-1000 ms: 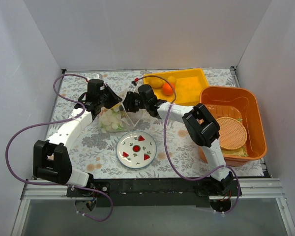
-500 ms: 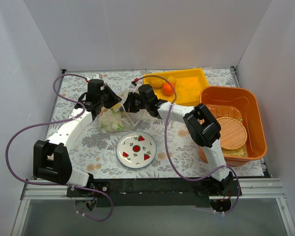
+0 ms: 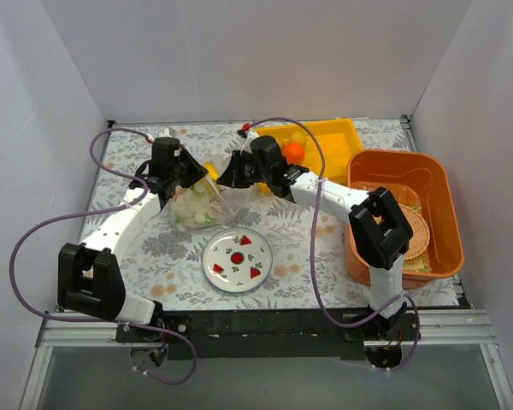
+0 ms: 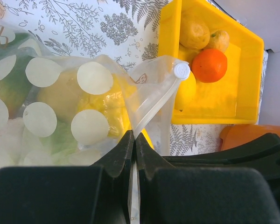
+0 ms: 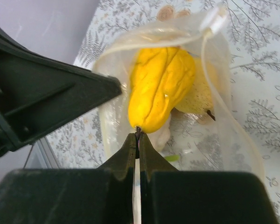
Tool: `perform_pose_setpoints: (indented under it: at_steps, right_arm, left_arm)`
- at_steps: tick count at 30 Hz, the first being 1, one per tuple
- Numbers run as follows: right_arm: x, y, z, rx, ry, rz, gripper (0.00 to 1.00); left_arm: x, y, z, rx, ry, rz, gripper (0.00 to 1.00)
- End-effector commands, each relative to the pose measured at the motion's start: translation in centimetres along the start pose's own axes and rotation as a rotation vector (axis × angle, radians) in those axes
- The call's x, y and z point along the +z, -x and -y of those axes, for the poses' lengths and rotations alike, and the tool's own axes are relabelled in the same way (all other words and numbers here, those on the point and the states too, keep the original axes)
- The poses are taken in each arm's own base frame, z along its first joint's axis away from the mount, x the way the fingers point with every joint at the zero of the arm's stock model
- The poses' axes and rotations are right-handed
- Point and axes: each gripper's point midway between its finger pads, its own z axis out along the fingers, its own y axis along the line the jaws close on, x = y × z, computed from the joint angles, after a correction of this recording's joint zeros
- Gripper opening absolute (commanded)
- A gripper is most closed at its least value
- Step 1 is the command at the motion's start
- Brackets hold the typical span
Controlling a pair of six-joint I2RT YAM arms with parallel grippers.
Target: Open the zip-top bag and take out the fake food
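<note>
Left wrist: left hand (image 4: pixel 132 141) pinches crinkly clear zip-top bag (image 4: pixel 149 80) of fake food (image 4: pixel 107 100), right hand pinches stem end of yellow fruit in it.

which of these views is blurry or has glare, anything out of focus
Top external: evenly lit, sharp, soft shadows. Left wrist: the left gripper is dark and soft near the lens, the zip-top bag and yellow tray crisp. Right wrist: softer overall, the right gripper blurred, mild sheen on the yellow fruit.
</note>
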Motion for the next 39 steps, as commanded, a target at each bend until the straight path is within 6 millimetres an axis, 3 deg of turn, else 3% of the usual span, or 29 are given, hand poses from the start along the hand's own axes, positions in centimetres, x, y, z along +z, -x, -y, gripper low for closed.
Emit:
perform_pose_setpoints:
  at_steps: [1, 6, 13, 19, 22, 27, 32, 39]
  right_arm:
    - [-2.1, 1.2, 0.0, -0.053, -0.058, 0.012, 0.01]
    - [-3.8, 1.5, 0.0, -0.083, -0.102, 0.012, 0.01]
    - [-7.2, 3.5, -1.3, -0.138, -0.145, 0.052, 0.01]
    - [-10.7, 5.6, 0.5, -0.196, -0.297, 0.085, 0.01]
    - [-12.7, 7.5, 3.1, -0.210, -0.397, 0.124, 0.01]
    - [-16.2, 11.1, 9.7, -0.223, -0.660, 0.190, 0.01]
    - [-18.8, 13.4, 16.4, -0.209, -0.901, 0.208, 0.01]
    - [-18.9, 15.3, 21.5, -0.196, -1.035, 0.190, 0.02]
  left_arm:
    - [-0.5, 1.6, 0.1, 0.000, 0.004, 0.049, 0.00]
    - [-0.3, 1.8, -0.2, -0.011, 0.010, 0.053, 0.00]
    - [-0.2, 1.5, -0.7, -0.019, 0.019, 0.051, 0.00]
    - [-0.2, 1.6, -0.6, -0.019, 0.015, 0.054, 0.00]
    - [-0.1, 1.5, -0.7, -0.022, 0.018, 0.049, 0.00]
    - [-0.5, 1.7, -0.3, -0.020, 0.006, 0.053, 0.00]
    - [-0.8, 1.8, 0.1, -0.017, -0.008, 0.049, 0.00]
    - [-1.1, 1.5, 0.5, -0.013, -0.031, 0.034, 0.00]
